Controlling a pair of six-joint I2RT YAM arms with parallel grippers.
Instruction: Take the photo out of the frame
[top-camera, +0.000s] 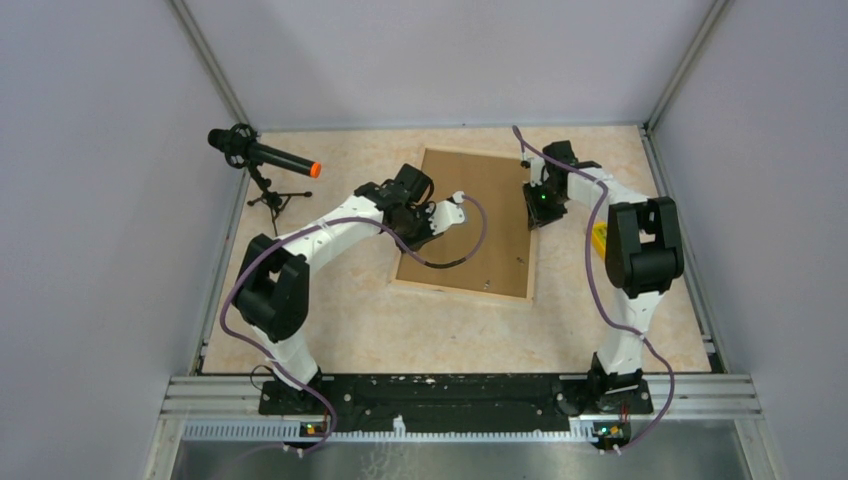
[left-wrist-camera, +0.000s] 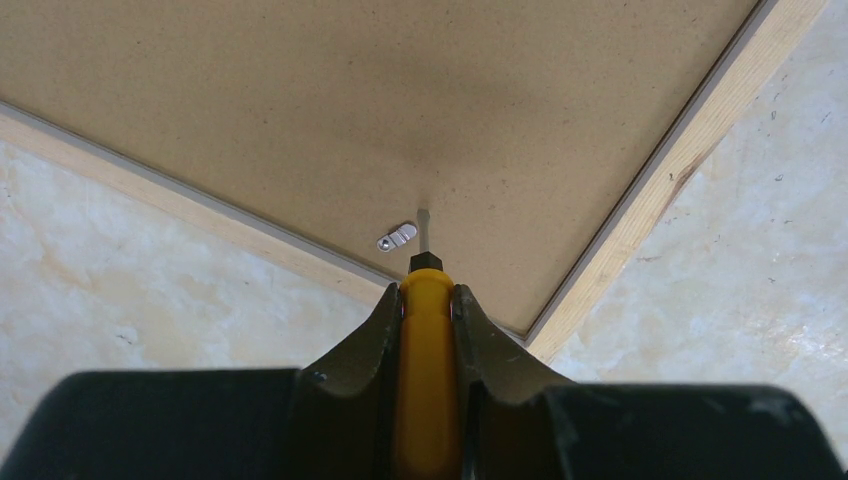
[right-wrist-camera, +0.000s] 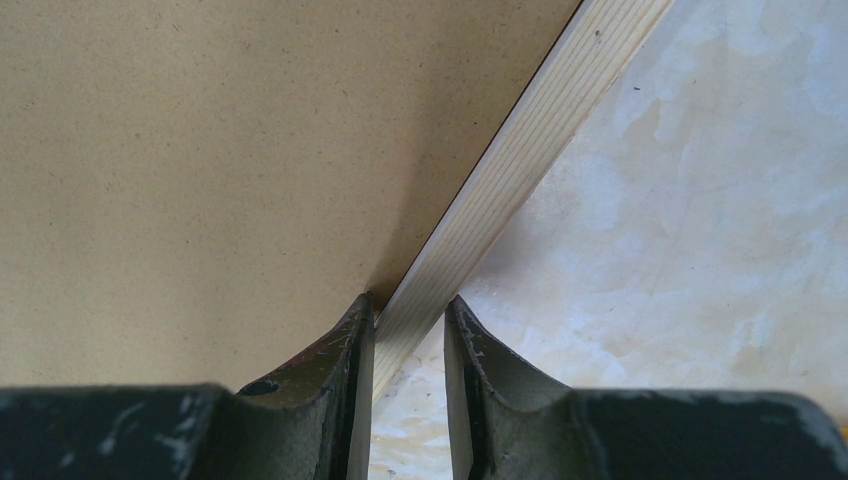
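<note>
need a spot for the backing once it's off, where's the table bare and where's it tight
Widest bare table: near strip between the frame and the arm bases. A second patch left of the frame, nearer than the microphone stand, under the left arm. Crowded: right of the frame, with the right arm and yellow block.

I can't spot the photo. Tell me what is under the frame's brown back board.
Nothing under it shows. The frame lies back-up on the table, the board covering its whole opening, with a metal clip near its edge. Any photo beneath is hidden.
</note>
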